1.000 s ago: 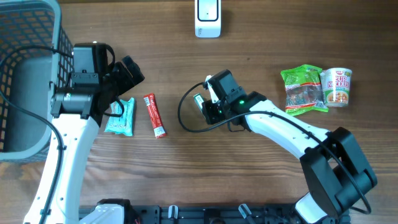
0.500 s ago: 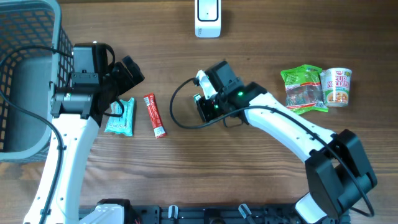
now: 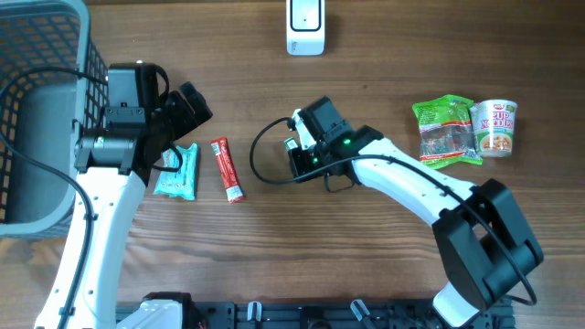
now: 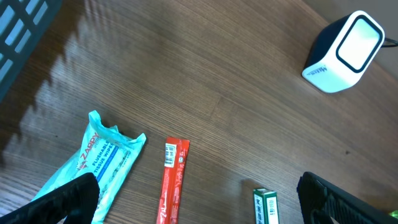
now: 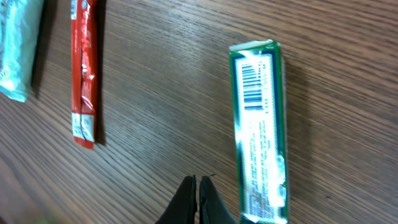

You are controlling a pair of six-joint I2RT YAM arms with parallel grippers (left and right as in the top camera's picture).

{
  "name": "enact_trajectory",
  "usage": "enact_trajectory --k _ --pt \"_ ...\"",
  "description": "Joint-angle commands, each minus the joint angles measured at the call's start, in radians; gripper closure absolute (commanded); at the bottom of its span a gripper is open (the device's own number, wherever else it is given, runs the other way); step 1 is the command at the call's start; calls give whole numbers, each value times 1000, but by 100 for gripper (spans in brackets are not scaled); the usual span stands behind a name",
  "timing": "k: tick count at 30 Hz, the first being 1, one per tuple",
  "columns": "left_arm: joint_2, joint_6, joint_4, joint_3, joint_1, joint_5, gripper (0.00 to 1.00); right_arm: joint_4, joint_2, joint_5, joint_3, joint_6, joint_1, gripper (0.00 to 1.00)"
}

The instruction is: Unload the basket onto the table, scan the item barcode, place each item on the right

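Observation:
A green box (image 5: 260, 130) with a white barcode label lies flat on the wooden table, also low in the left wrist view (image 4: 265, 206). My right gripper (image 5: 198, 180) is shut with nothing in it, its fingertips just left of the box; from overhead it (image 3: 298, 163) sits mid-table. The white scanner (image 3: 305, 27) stands at the far edge, its window showing in the left wrist view (image 4: 344, 53). My left gripper (image 4: 199, 200) is open, hanging over a red stick pack (image 4: 171, 183) and a teal wipes pack (image 4: 93, 165).
A grey basket (image 3: 37, 110) fills the far left. A green snack bag (image 3: 445, 132) and a cup of noodles (image 3: 494, 128) sit at the right. The red stick pack (image 3: 228, 170) and teal pack (image 3: 176, 172) lie left of centre. A black cable loops beside the right wrist.
The right jaws have closed from partly open to shut, and the right wrist has shifted a little to the left. The left arm has not moved.

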Motion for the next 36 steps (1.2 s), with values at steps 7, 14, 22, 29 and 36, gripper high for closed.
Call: enact_trajectory --k 7,14,22,29,36 --pt "-3 -9 2 9 2 4 0 -11 79 13 -6 265 48 96" --pt "-3 -9 2 9 2 4 0 -34 78 112 -6 283 39 95" --pt "-3 -9 2 9 2 4 0 3 76 163 -6 298 -34 96" --pt "-3 -9 2 9 2 4 0 68 76 163 14 238 -94 96" --pt "-3 -9 2 9 2 4 0 67 76 40 16 202 -118 96"
